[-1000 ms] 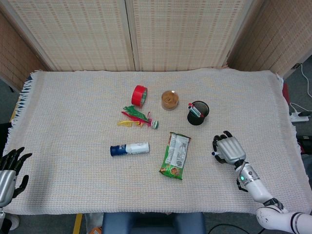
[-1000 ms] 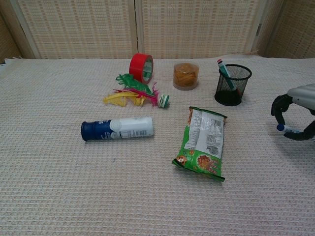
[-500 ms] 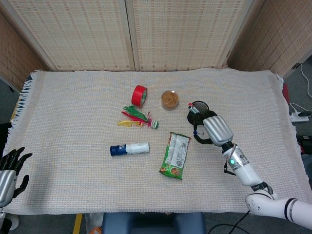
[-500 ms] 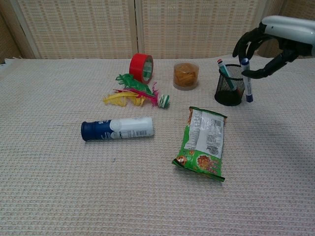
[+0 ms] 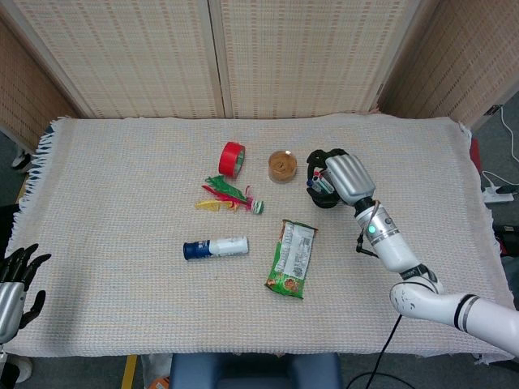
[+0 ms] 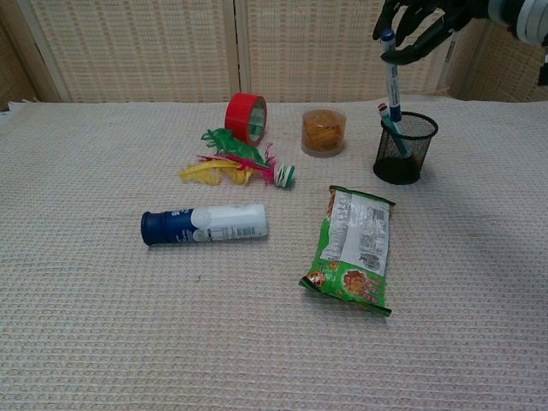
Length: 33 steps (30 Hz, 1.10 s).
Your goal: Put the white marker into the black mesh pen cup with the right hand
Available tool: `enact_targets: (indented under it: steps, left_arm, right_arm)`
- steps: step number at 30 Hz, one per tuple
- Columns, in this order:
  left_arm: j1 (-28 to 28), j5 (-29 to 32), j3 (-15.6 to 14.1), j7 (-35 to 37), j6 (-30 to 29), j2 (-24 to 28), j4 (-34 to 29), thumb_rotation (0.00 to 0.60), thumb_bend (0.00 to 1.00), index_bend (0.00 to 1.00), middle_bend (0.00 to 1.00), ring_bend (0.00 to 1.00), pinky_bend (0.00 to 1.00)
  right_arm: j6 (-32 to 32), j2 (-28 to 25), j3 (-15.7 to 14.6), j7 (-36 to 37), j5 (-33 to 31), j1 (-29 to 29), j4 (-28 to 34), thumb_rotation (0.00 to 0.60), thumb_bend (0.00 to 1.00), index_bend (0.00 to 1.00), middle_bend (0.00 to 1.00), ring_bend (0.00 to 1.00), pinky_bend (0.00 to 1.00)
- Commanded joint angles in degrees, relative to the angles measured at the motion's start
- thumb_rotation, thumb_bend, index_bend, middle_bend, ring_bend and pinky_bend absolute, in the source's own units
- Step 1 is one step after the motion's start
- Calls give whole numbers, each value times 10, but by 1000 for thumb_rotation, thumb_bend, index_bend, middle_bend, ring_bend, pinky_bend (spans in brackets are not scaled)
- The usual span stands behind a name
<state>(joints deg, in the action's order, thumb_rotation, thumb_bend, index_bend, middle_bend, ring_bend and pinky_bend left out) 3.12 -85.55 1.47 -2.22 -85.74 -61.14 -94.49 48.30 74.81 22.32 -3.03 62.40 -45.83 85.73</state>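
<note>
My right hand (image 6: 421, 19) hangs above the black mesh pen cup (image 6: 403, 149) and pinches the white marker (image 6: 393, 80) by its top. The marker hangs nearly upright with its blue lower end just over the cup's rim. In the head view the right hand (image 5: 342, 175) covers most of the cup (image 5: 324, 197). A green-capped pen (image 6: 390, 127) leans inside the cup. My left hand (image 5: 15, 279) rests at the table's near left edge, fingers spread and holding nothing.
Left of the cup stand a jar of orange rubber bands (image 6: 324, 131) and a red tape roll (image 6: 245, 118). Green, yellow and pink feathers (image 6: 231, 164), a white bottle with a blue cap (image 6: 204, 225) and a green snack packet (image 6: 354, 248) lie nearer me.
The right hand has carried the marker up from the table at the right and over to the cup, turning it upright above the rim. The left hand has not moved.
</note>
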Motion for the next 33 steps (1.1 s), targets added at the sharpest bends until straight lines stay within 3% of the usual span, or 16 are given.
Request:
enact_targets:
  steps: [1,11,33]
  left_arm:
    - [0,3,1,0,1,0,1,600,418,195,32,0,107]
    - [2,14,4,0,9,-3,6,600,417,195,32,0,107]
    - [7,26,6,-14,22,-10,12,600,418,195,32,0,107]
  right_arm:
    - [-17,2,6,-4,-20,-16,-26,600,378,593,307,370,262]
    - [-63,24,-4,15,-58,-45,-116,600,380,594,307,370,263]
    - [-94,101,-58,174,14,-10,-294,600,402,594,307,378,273]
